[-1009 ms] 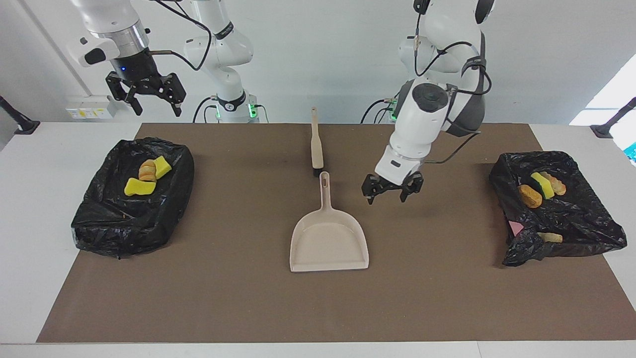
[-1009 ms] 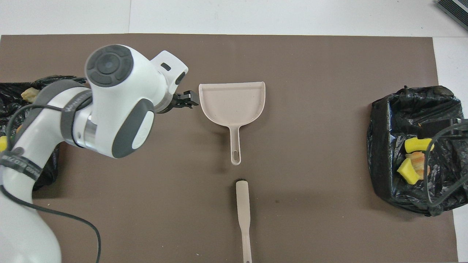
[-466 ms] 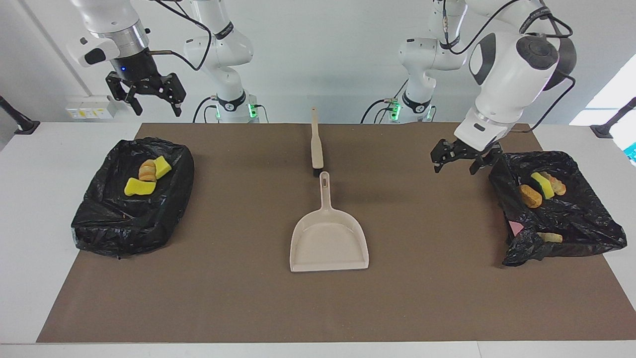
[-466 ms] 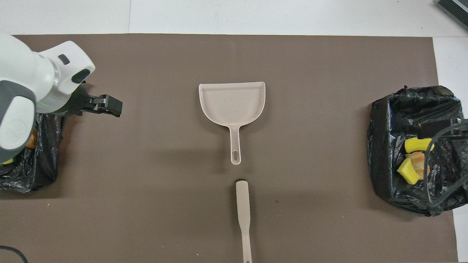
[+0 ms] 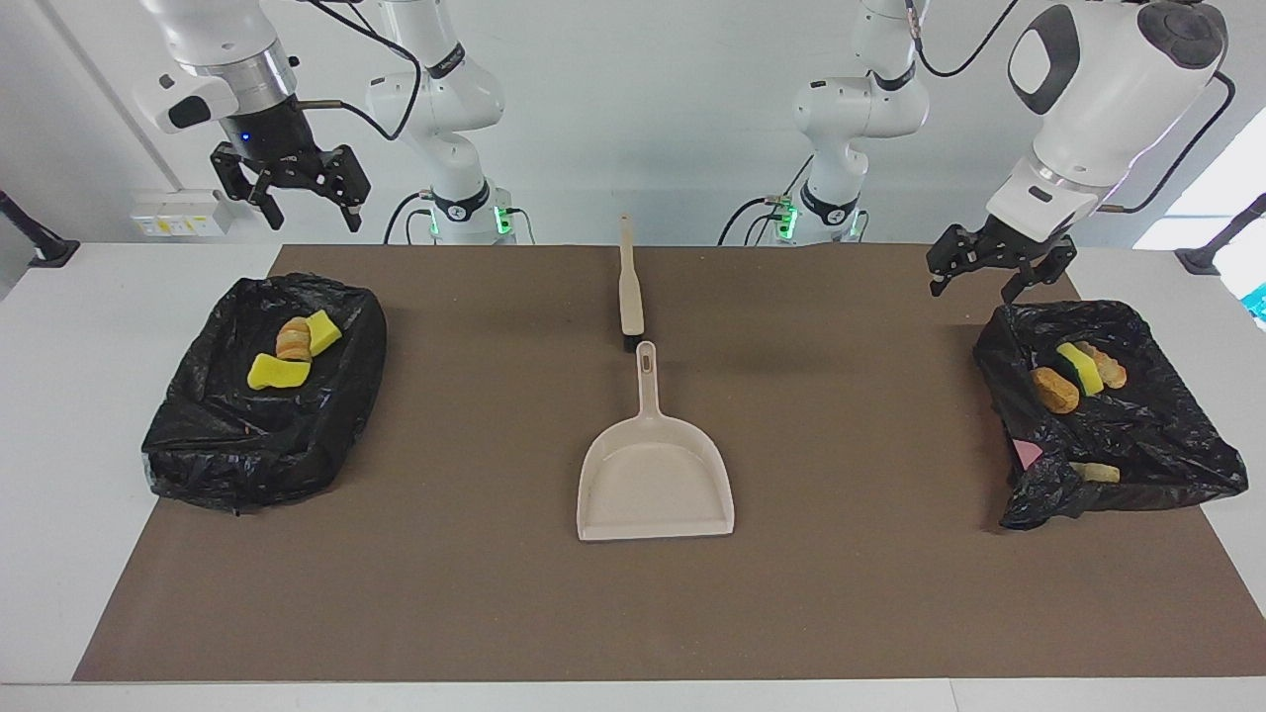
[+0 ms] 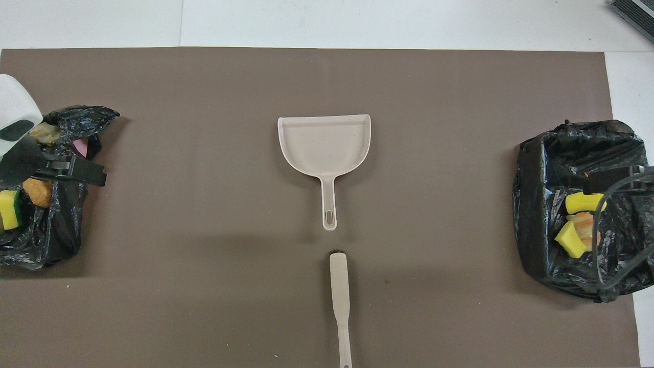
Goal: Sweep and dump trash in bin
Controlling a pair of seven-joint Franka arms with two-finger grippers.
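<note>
No readable writing on the dustpan (image 5: 655, 475) or brush (image 5: 630, 292).

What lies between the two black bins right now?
Between the bin at the right arm's end and the bin at the left arm's end lie only the dustpan and brush, as the facing view shows.

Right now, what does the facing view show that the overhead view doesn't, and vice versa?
Facing only: both arm bases. Overhead only: more of the white table past the mat's edge farthest from the robots. Both: the right end effector open, raised by the bin at its end, the left end effector open above the other bin, trash in both bins, empty dustpan, brush.
</note>
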